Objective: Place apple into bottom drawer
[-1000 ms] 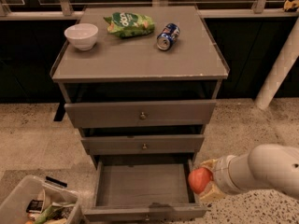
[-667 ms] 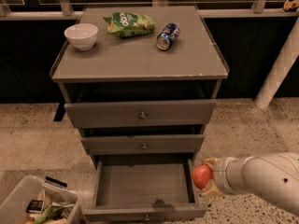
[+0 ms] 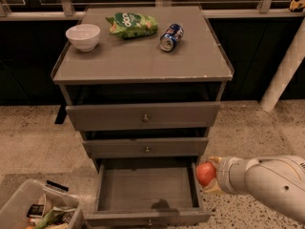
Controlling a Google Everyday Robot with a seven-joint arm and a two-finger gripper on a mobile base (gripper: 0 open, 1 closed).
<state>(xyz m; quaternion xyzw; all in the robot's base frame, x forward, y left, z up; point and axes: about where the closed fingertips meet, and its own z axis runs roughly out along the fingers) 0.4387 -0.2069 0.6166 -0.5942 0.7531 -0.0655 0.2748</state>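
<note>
The bottom drawer (image 3: 143,190) of the grey-brown cabinet is pulled out and its plain grey inside shows. The red-orange apple (image 3: 205,173) is held in my gripper (image 3: 209,175) just beyond the drawer's right wall, about level with its rim. My white arm (image 3: 267,182) reaches in from the lower right. The two upper drawers (image 3: 143,117) are nearly shut.
On the cabinet top stand a white bowl (image 3: 83,36), a green chip bag (image 3: 132,25) and a blue soda can (image 3: 171,36) lying on its side. A clear bin of clutter (image 3: 38,211) sits on the floor at lower left. A white post (image 3: 283,70) leans at right.
My arm has moved slightly toward the cabinet and to the right with the apple, from over the drawer's right edge to just outside it.
</note>
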